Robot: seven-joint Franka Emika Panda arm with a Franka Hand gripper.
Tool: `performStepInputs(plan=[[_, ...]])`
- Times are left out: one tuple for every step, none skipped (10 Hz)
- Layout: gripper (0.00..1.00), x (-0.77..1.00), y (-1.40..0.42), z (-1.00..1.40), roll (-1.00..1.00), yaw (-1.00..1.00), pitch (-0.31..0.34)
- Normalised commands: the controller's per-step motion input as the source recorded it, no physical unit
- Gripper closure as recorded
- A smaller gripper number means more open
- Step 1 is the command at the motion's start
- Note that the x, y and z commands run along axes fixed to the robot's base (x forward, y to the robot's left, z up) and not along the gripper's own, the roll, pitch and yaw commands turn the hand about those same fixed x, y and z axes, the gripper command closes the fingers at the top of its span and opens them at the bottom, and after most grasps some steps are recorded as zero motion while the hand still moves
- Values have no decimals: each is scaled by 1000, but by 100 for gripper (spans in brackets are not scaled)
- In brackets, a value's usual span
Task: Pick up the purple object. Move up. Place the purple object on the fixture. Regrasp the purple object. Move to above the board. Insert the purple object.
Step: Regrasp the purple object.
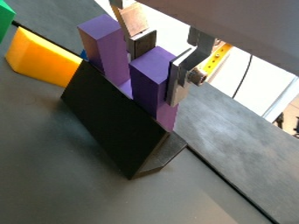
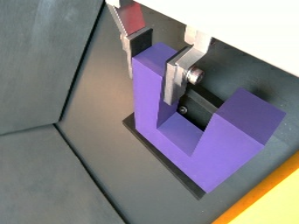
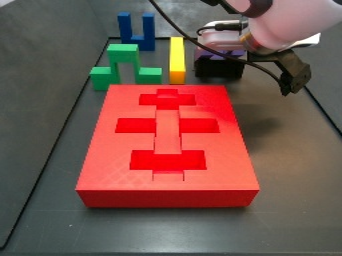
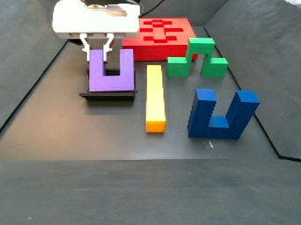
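In both wrist views we see the gripper closest to us, with its silver fingers closed on one prong of the purple object. This piece is matte purple and U-shaped, two square prongs joined by a flat base. It stands upright on the fixture, a dark block under it, with the prongs pointing up and the opening of the U facing upward. In a side view the purple object rests with its base on the fixture, and its long axis runs across the base from one prong to the other. Just beside it lies a yellow bar, then a blue two-pronged block. Farther away are a green block and the red board.
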Motion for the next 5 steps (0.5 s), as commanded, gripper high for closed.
performStepInputs(plan=[[100, 0, 0, 0, 0, 0, 0], [100, 0, 0, 0, 0, 0, 0], [100, 0, 0, 0, 0, 0, 0], [100, 0, 0, 0, 0, 0, 0], [100, 0, 0, 0, 0, 0, 0]])
